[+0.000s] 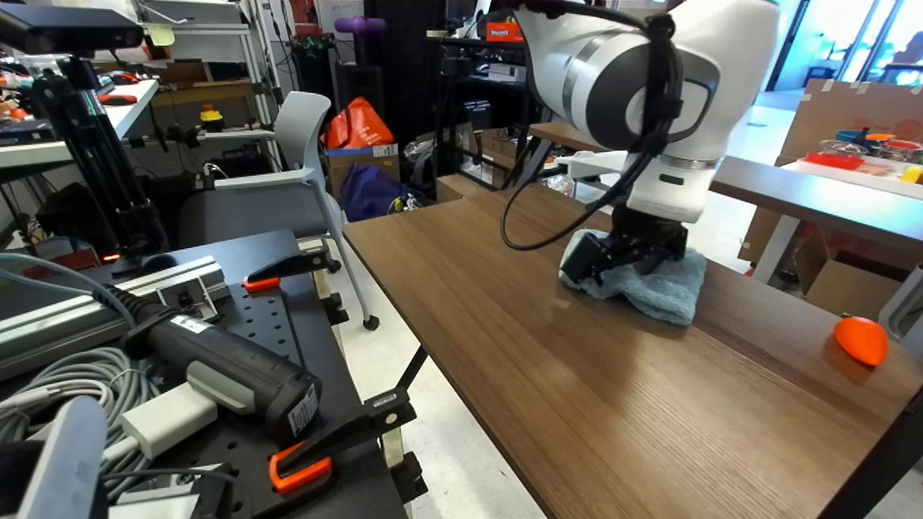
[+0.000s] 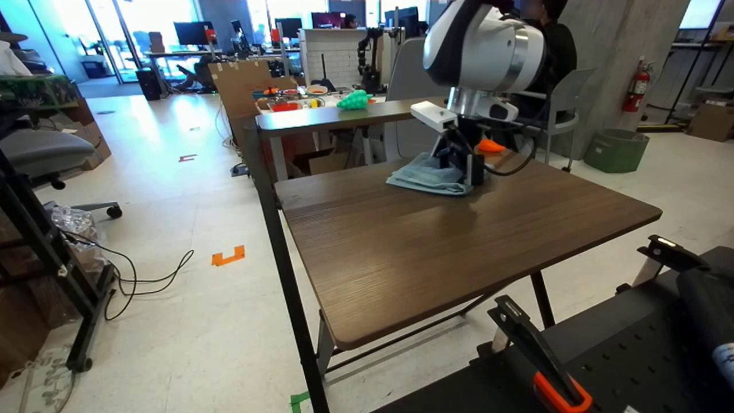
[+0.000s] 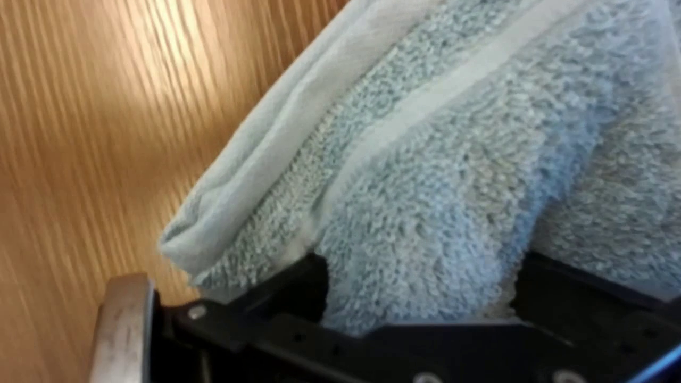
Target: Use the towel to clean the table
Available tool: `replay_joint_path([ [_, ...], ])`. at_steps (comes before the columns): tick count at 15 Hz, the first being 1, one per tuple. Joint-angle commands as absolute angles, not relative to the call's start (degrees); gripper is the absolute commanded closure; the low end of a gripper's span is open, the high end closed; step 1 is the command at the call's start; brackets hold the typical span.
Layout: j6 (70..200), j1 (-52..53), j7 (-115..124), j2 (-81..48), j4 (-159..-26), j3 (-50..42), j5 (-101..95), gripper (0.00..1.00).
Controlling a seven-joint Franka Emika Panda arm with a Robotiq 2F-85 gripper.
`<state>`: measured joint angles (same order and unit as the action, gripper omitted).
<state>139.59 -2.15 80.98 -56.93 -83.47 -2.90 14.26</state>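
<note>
One folded towel (image 1: 667, 292) lies on the counter (image 1: 461, 303), near its edge, directly beneath the tool (image 3: 423, 287). The wrist view shows a thick ridge of the towel bunched between the two fingers (image 3: 564, 290), cloth against both; I judge it not gripped, the fingers fully open. Whether every layer is caught cannot be told.

Step assessed: wiping under way, the towel between the open fingers.

Hazards identified. If only the upper layers are held, a sideways stroke could drag them off the lower ones and unfold the towel. The tool sits low at the towel; excess downward force could drive the fingers through the cloth's give onto the counter and scuff it. A stroke toward the edge beside the towel could carry cloth over the side. A black cable (image 1: 530, 249) loops down just beside the towel and could be caught under it or foul a pass. An orange object (image 1: 862, 340) rests on the counter, well apart from the towel; a long pass in its direction could knock it off.
</note>
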Motion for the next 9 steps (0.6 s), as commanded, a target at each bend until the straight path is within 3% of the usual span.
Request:
replay_joint_path([
  [1,137.42,-2.98,81.37,-58.46,-83.6,-5.93,14.36,0.0],
  [9,139.98,2.65,69.37,-47.37,-104.42,-4.66,10.47,0.0],
])
